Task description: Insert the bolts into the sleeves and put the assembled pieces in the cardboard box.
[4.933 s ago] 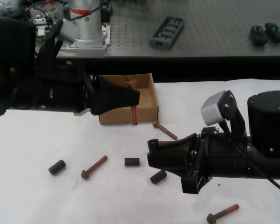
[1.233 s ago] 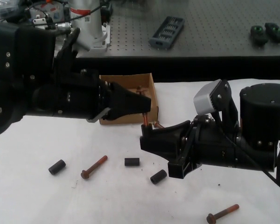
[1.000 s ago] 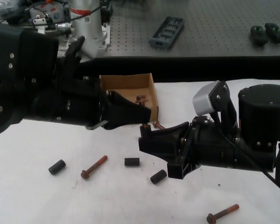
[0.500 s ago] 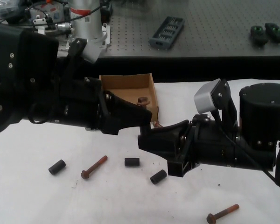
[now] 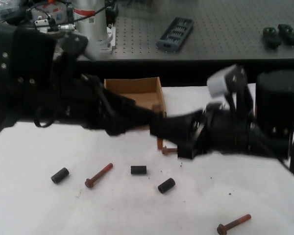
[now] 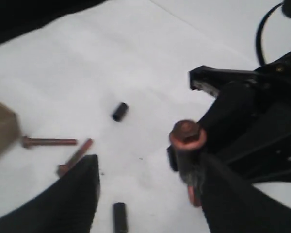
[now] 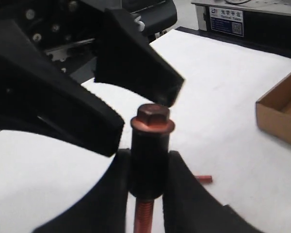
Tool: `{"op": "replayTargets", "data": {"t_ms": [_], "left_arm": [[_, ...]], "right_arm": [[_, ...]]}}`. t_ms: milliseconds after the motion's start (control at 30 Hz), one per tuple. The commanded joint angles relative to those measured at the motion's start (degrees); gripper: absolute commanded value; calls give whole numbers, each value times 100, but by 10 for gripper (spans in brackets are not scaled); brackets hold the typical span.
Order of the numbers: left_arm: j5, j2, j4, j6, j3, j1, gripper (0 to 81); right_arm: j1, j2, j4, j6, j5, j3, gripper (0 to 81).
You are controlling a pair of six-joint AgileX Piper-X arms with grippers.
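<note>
Above the cloth (image 5: pixel 49 205), bolt (image 7: pixel 152 116) now inside sleeve (image 7: pixel 149 162) in right pincer (image 7: pixel 148 172), left pincer (image 6: pixel 148 167) wide

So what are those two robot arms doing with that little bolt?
The right gripper is shut on a black sleeve with a copper bolt pushed down through it. The left gripper is open, its fingers apart on either side of the bolt's head. They aren't in the cardboard box yet. Another bolt and a spare sleeve lie loose on the white cloth.

Five bolts (image 5: pixel 99 175) (one seated in sleeve (image 7: pixel 148 160)), five sleeves (image 5: pixel 138 170), one cardboard box (image 5: pixel 132 87).
</note>
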Motion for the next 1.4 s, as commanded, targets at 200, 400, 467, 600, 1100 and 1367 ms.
{"op": "replayTargets", "data": {"t_ms": [200, 400, 467, 600, 1100, 1367], "left_arm": [[-1399, -427, -270, -155, -38, 662, 417], [-1399, -427, 356, -252, -38, 707, 417], [-1399, -427, 476, -252, -38, 707, 417], [-1399, -427, 530, -252, -27, 707, 417], [-1399, -427, 567, -414, -27, 707, 417], [-1352, -427, 579, -460, -27, 707, 417]], "right_arm": [[-563, 1272, 213, -47, 74, -1360, 44], [-598, 2570, 851, 170, 74, -2864, 44], [-598, 2989, 1135, 309, 74, -3442, 44], [-598, 3630, 1592, 497, 133, -4419, 44], [-629, 4858, 2434, 1724, 623, -5839, 44], [-595, 4961, 2420, 1615, 750, -5888, 42]]}}
